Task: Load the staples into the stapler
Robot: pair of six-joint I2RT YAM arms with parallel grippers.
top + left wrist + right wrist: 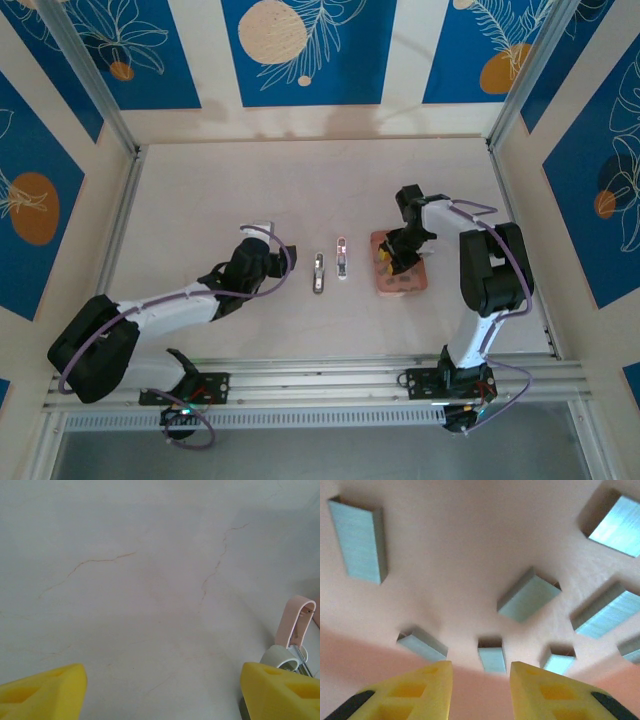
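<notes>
**A:** What sort of place is it?

**B:** A pale, marble-look table with fine cracks. It is boxed in by blue wall panels painted with leaves and orange discs, with metal posts at the corners. A ribbed rail runs along the near edge.

**A:** Start at the left.

**B:** The left gripper hovers over bare table with its yellow fingers spread wide. Nothing is between them.

**A:** And the middle?

**B:** The stapler, a narrow grey sliver, lies just right of that gripper. A pale pink-white piece lies just beside it. In the left wrist view a pink curved part shows whole near the right edge, and a yellow finger partly covers the grey piece below it.

**A:** The right side?

**B:** The right gripper is down over the salmon tray, covering part of it. Up close, the staples lie scattered on the tray floor as silvery blocks, blurred. The fingers stand a narrow gap apart, and one block lies just beyond the tips, ungripped.
</notes>
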